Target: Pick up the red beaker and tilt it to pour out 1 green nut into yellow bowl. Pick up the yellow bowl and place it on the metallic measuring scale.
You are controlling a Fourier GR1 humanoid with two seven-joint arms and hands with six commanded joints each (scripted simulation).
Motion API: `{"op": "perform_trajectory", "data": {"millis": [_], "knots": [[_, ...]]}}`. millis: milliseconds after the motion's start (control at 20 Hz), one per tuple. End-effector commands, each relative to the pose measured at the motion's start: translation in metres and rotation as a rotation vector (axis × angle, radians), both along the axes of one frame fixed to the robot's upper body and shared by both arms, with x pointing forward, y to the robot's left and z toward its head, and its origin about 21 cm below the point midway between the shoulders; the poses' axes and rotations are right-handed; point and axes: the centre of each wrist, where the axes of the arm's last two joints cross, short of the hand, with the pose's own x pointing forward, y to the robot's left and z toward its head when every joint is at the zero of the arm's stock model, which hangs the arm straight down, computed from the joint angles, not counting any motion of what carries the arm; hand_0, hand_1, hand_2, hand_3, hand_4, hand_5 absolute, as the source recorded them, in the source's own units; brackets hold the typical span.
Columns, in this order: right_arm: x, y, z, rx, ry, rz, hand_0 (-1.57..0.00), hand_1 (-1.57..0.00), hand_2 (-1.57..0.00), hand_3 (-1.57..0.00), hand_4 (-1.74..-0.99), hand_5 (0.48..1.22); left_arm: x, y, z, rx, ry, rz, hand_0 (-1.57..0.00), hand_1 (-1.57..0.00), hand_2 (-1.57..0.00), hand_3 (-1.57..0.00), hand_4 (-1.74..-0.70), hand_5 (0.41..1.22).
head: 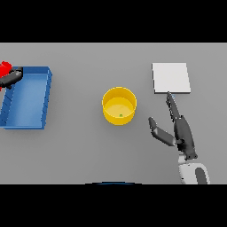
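The round yellow bowl (119, 106) stood mid-table, a small green nut (120, 115) inside; the blue rectangular tray (27, 98) lay left, the flat metallic scale (171, 78) right.

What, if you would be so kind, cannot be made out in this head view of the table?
- Red beaker: cut off by the left edge and partly covered by the left hand; its contents are hidden.
- Left hand: mostly out of frame, so its grip is unclear.
- Green nut in the yellow bowl: too small to tell its shape.
- Metallic measuring scale: no markings are legible; the right hand reaches towards it.

Plain grey table (80, 150), evenly lit
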Motion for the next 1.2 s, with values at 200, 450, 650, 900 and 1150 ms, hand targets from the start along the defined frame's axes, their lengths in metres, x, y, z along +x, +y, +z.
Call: {"op": "perform_trajectory", "data": {"millis": [200, 450, 650, 900, 1150], "knots": [[0.002, -0.004, 0.002, -0.004, -0.011, 0.004, 0.00, 0.00, 0.00, 0.00, -1.155, 0.670, -0.001, 0.003, -0.001, 0.068, 0.128, -0.054, -0.31, -0.28, -0.27, -0.28, -0.84, 0.632], [0.005, 0.003, 0.003, -0.032, -0.008, -0.004, 0.00, 0.00, 0.00, 0.00, -1.154, 0.657, 0.002, 0.003, -0.004, 0.130, 0.105, -0.054, -0.10, -0.09, -0.09, -0.09, -0.78, 0.631], [0.009, 0.006, 0.015, -0.154, -0.010, 0.045, 0.00, 0.00, 0.00, 0.00, -1.087, 0.649, -0.002, -0.002, -0.004, 0.077, 0.012, -0.089, -0.04, -0.04, -0.03, -0.04, -0.78, 0.644], [0.037, 0.007, 0.037, -0.519, -0.027, 0.217, 0.00, 0.00, 0.00, 0.00, -1.128, 0.637, -0.002, -0.014, -0.008, 0.029, -0.004, -0.101, -0.01, -0.01, -0.01, -0.01, -0.80, 0.673], [0.066, 0.022, 0.057, -0.871, -0.133, 0.415, 0.00, 0.00, 0.00, 0.00, -1.152, 0.632, -0.003, -0.012, -0.008, 0.015, 0.007, -0.091, 0.00, 0.00, 0.00, 0.00, -0.81, 0.688]]}}
